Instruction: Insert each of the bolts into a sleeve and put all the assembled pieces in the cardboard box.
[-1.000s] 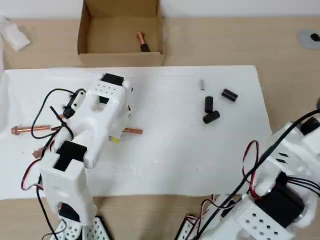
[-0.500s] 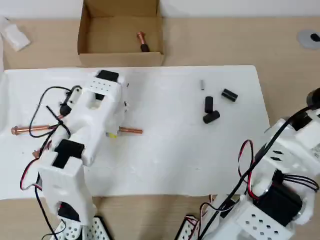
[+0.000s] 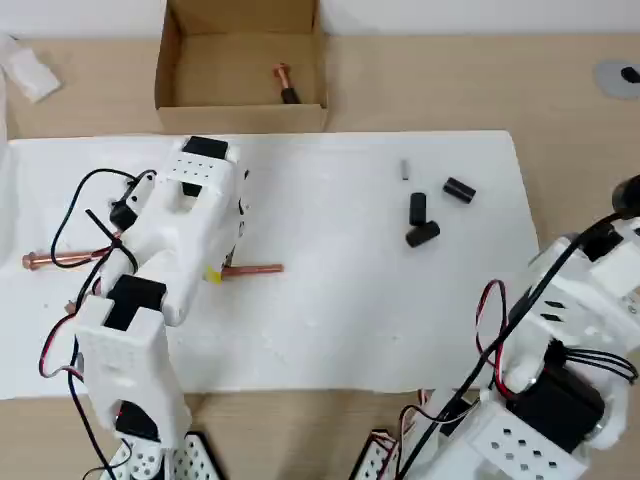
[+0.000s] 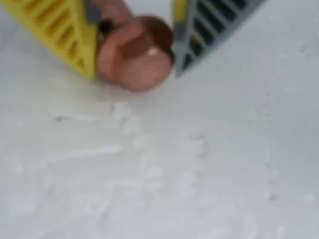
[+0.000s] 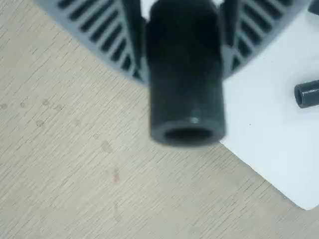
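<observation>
The left gripper [image 4: 133, 62] has its jaws closed on a bolt [image 3: 255, 269] right at the head, one yellow pad and one grey pad pressing either side of it. Gripping there leaves the whole shank free, and it sticks out low over the white sheet [image 3: 330, 300] toward the other arm, which is presumably the point: a bare shank is what a sleeve has to slide over.

The right gripper [image 5: 184, 30] is shut on a black sleeve [image 5: 185, 74], clamped round its back half so the open bore faces outward, unobstructed. It hangs above the table [image 5: 75, 149] just off the sheet's corner, well apart from the bolt (the two parts have yet to be lined up).

Three loose sleeves [image 3: 418, 208] lie clustered on the far right part of the sheet, and a second bolt [image 3: 60, 259] lies at the sheet's left edge, beside the left arm. The box [image 3: 240, 118] sits beyond the sheet with one assembled piece [image 3: 283, 82] already inside.

As I judge it, the step in hand is mating this pair; shank and bore must share one axis, or the sleeve will snag on the tip.
</observation>
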Controlling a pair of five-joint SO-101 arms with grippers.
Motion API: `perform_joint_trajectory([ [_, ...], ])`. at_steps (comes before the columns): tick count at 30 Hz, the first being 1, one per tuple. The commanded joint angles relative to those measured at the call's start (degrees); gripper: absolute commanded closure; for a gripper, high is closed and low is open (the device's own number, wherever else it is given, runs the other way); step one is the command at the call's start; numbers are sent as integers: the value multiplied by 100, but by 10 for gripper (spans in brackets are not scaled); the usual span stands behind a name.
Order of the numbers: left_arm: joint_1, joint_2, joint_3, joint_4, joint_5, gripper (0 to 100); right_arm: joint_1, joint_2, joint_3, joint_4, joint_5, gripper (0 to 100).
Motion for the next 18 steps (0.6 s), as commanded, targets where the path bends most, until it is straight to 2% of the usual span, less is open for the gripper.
perform_joint_trajectory([
  [1, -79, -48, -220, -18, -273, 972, -84, -92, -66, -35, 9, 989],
  [5, -167, -84, -738, -18, -1319, 995, -84, -92, -66, -35, 9, 989],
  [11, -563, -40, -1802, -26, -3525, 993, -84, -92, -66, -26, 9, 989],
  [14, -677, -31, -2066, -62, -4624, 993, -84, -92, -57, -26, 9, 989],
  [18, -571, -22, -2066, -237, -5714, 991, -84, -92, -40, -26, 9, 989],
])
